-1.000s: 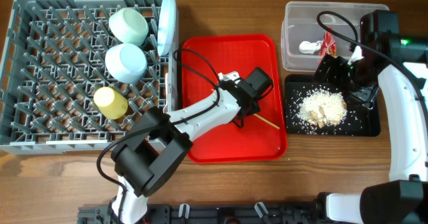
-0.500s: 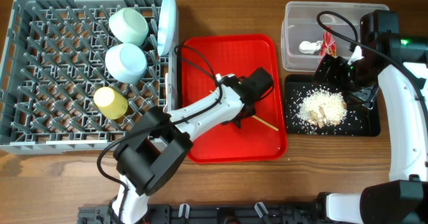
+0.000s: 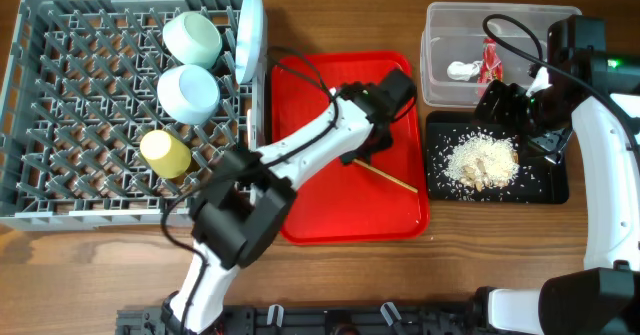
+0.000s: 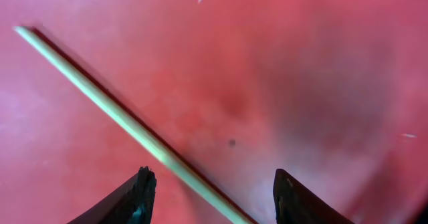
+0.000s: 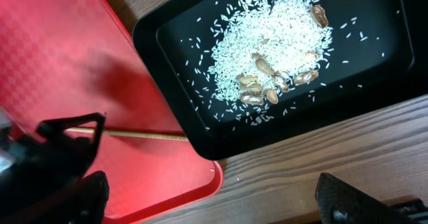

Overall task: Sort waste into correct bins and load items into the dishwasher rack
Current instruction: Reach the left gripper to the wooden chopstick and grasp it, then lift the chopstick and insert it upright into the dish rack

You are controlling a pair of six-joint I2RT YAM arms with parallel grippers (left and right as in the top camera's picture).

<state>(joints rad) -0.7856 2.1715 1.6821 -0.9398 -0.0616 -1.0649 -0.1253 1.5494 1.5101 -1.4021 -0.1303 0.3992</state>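
Observation:
The thin wooden chopstick (image 3: 388,177) lies on the red tray (image 3: 350,210). In the left wrist view the chopstick (image 4: 114,110) runs diagonally between the fingers of my left gripper (image 4: 214,178), which is open and hovers close over it (image 3: 370,143). My right gripper (image 5: 214,197) is open and empty, above the black tray (image 3: 545,190) that holds rice-like crumbs (image 3: 480,160). The clear tub (image 3: 440,35) holds the red wrapper (image 3: 490,65) and white scrap (image 3: 460,71). The grey rack (image 3: 100,213) holds two mint bowls (image 3: 192,37) (image 3: 188,92), the yellow cup (image 3: 165,153) and the white plate (image 3: 249,33) on edge. The fork is not in view.
In the right wrist view the black tray (image 5: 374,63) holds a rice pile with brown nut-like bits (image 5: 267,83), and the chopstick (image 5: 134,135) lies on the red tray beside it. Bare wooden table (image 5: 301,164) lies in front of both trays.
My left gripper has moved toward the far side of the red tray, and more of the chopstick now shows. The right arm has shifted slightly.

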